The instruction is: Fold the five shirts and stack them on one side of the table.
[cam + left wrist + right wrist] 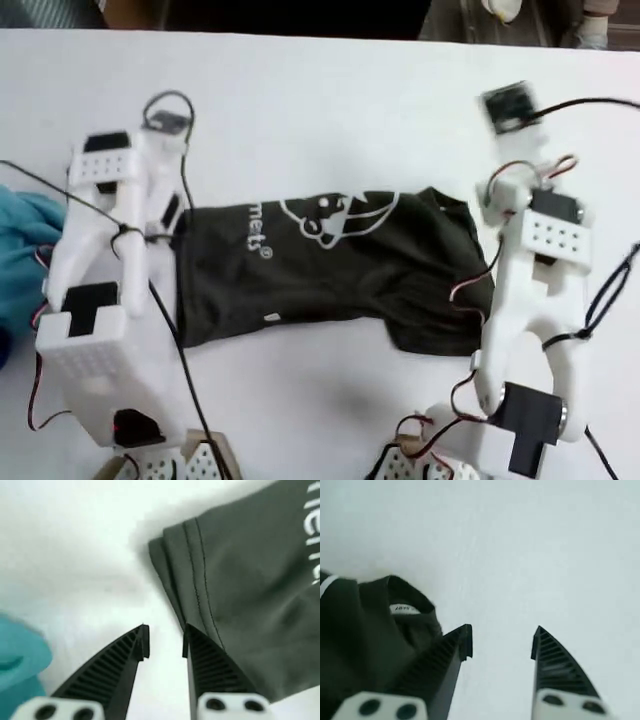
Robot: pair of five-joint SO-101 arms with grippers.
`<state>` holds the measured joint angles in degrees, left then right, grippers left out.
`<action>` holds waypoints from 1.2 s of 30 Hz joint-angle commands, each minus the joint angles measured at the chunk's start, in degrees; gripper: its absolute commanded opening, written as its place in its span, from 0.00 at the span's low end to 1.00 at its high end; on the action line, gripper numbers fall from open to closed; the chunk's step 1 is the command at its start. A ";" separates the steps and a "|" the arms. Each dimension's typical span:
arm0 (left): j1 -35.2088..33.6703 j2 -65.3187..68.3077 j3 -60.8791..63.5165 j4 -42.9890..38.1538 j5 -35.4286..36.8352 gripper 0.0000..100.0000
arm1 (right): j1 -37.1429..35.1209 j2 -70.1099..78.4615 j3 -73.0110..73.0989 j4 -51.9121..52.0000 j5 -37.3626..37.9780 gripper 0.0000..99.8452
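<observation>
A black shirt with white print lies folded lengthwise across the middle of the white table. My left gripper is open just above the table, one finger resting against the shirt's stitched hem at its left end. My right gripper is open at the shirt's right end, beside the collar and its label, with nothing between its fingers. A teal shirt lies bunched at the table's left edge, beside the left arm.
The right arm stands at the shirt's right end, its cables hanging over the cloth. Bare table stretches behind the shirt up to the far edge. Teal cloth lies close to the left gripper.
</observation>
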<state>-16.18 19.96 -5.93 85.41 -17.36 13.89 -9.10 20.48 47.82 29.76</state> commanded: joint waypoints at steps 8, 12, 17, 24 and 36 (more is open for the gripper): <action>9.93 1.23 -7.43 0.79 6.33 0.14 | -12.35 26.51 -26.90 18.51 -2.46 0.20; 11.52 5.01 -4.18 -2.37 6.33 0.14 | -13.14 35.38 -36.13 24.48 -2.81 0.20; 11.25 10.64 -2.68 -3.43 6.33 0.14 | -13.05 40.57 -44.57 28.18 -2.81 0.20; 9.58 13.36 -2.59 -3.43 5.98 0.14 | -11.38 47.34 -46.68 28.09 -2.55 0.20; 6.24 13.36 -2.86 -3.34 3.96 0.14 | 0.22 54.46 -54.68 28.44 -2.46 0.20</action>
<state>-7.65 33.23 -8.66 82.33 -12.62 10.64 45.05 -30.68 75.69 27.12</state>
